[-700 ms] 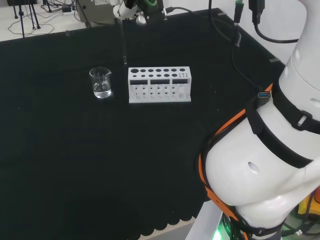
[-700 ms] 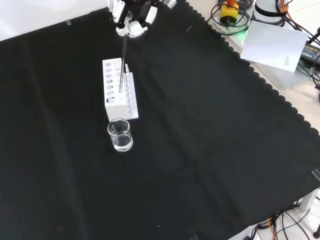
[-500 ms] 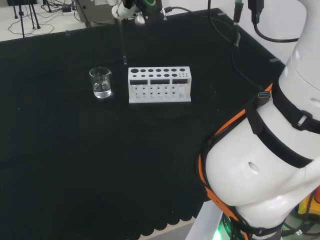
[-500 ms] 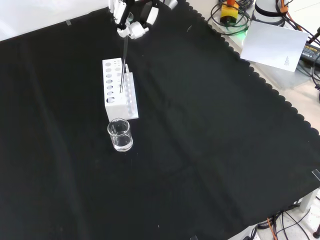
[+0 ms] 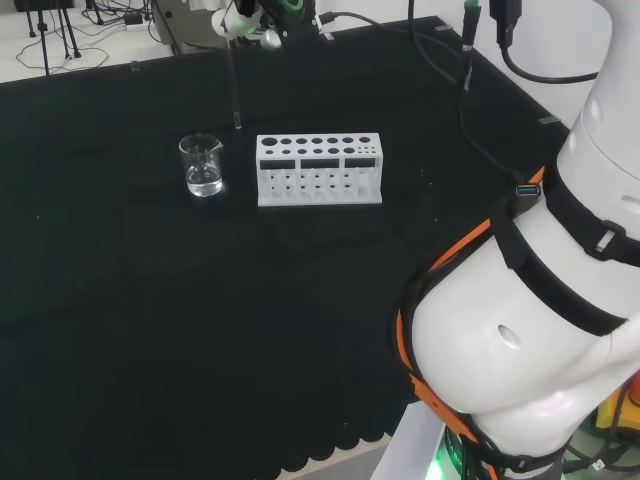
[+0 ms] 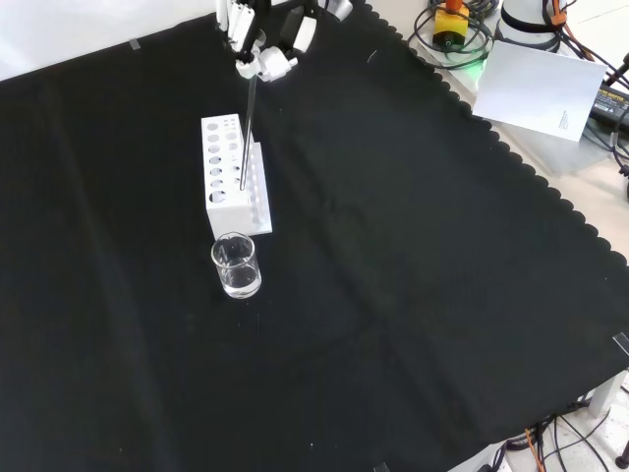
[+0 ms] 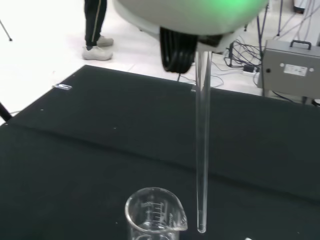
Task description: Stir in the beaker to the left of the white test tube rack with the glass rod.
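A small glass beaker (image 5: 202, 165) with a little clear liquid stands on the black cloth, left of the white test tube rack (image 5: 319, 169) in the head view. In the front view the beaker (image 6: 237, 265) sits just nearer than the rack (image 6: 234, 187). The hand (image 5: 250, 17) is at the top of the head view, shut on the glass rod (image 5: 234, 85), which hangs almost upright. The rod's lower end floats in the air between beaker and rack, above their height. In the wrist view the rod (image 7: 202, 145) ends beside the beaker's rim (image 7: 155, 212), outside it.
Black cables (image 5: 465, 80) run across the cloth's far right in the head view. The arm's big white links (image 5: 540, 300) take up the right of that view. A white sheet (image 6: 539, 88) and cables lie off the cloth's edge in the front view.
The hand has carried the rod to the left in the head view, from over the rack's left end toward the beaker. Beaker and rack have not moved.
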Controlling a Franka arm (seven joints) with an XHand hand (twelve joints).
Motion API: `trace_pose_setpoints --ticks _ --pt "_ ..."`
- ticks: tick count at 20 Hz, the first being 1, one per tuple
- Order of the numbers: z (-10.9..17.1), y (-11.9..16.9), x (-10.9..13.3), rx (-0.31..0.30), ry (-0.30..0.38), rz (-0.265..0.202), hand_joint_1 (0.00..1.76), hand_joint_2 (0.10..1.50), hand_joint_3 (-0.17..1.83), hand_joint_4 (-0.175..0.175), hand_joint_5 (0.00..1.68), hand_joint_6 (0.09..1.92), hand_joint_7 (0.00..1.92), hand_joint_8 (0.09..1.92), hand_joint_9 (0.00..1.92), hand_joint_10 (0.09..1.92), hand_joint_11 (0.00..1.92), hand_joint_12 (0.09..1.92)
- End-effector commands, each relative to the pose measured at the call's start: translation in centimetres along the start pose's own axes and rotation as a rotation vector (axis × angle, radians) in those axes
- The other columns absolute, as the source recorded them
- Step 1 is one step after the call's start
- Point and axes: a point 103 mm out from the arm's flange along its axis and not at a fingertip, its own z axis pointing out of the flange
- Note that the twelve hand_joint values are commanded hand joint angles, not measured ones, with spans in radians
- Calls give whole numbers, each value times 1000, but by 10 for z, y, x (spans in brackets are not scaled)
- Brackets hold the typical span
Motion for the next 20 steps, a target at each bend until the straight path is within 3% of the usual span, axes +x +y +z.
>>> trace_pose_setpoints --ticks 1,15,20 --pt "-6 8 15 -19 23 -57 1322 616 783 -175 1133 718 1326 892 1676 828 1491 1053" --pt "-8 34 30 -23 44 -151 1322 615 782 -175 1136 713 1327 890 1678 824 1491 1054" --pt "-2 49 32 -24 66 -165 1323 615 783 -175 1137 711 1327 890 1679 823 1491 1054"
